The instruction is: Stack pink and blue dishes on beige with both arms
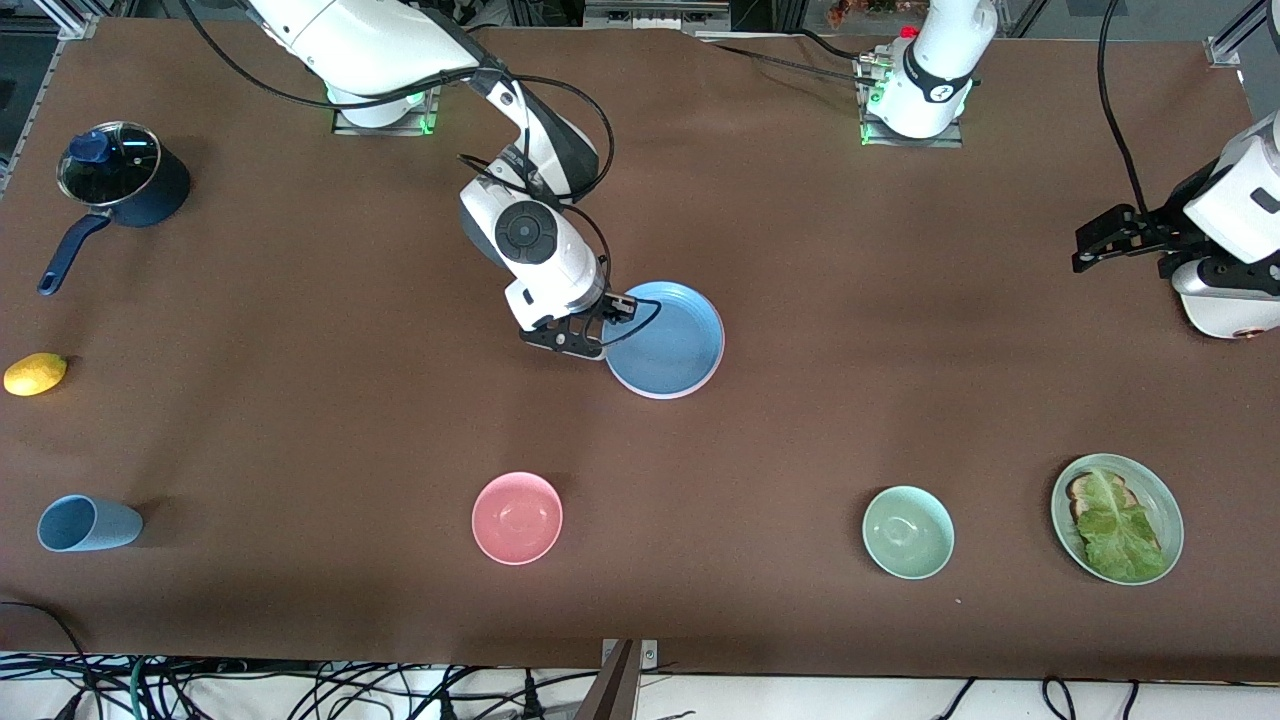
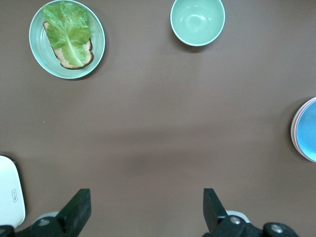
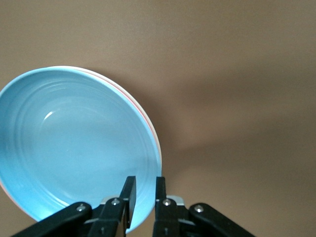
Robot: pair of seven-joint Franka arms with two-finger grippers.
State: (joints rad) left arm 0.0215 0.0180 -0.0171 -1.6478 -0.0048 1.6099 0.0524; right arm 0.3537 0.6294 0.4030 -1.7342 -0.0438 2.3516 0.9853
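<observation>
The blue plate (image 1: 668, 340) (image 3: 74, 148) lies on top of a stack at the middle of the table. The pink plate's rim (image 3: 148, 123) shows just under it. A thin pale edge of the beige plate (image 3: 69, 67) peeks out below. My right gripper (image 1: 605, 335) (image 3: 143, 197) is at the stack's edge toward the right arm's end. Its jaws stand a little apart astride the blue plate's rim, one finger inside and one outside. My left gripper (image 1: 1085, 250) (image 2: 146, 210) waits wide open and empty above bare table at the left arm's end. The stack (image 2: 308, 131) shows at the border of its view.
Nearer the front camera sit a pink bowl (image 1: 517, 517), a green bowl (image 1: 908, 532) and a green plate (image 1: 1165, 500) with lettuce on bread. A blue cup (image 1: 88, 523), a lemon (image 1: 35, 374) and a lidded dark pot (image 1: 120, 180) lie at the right arm's end.
</observation>
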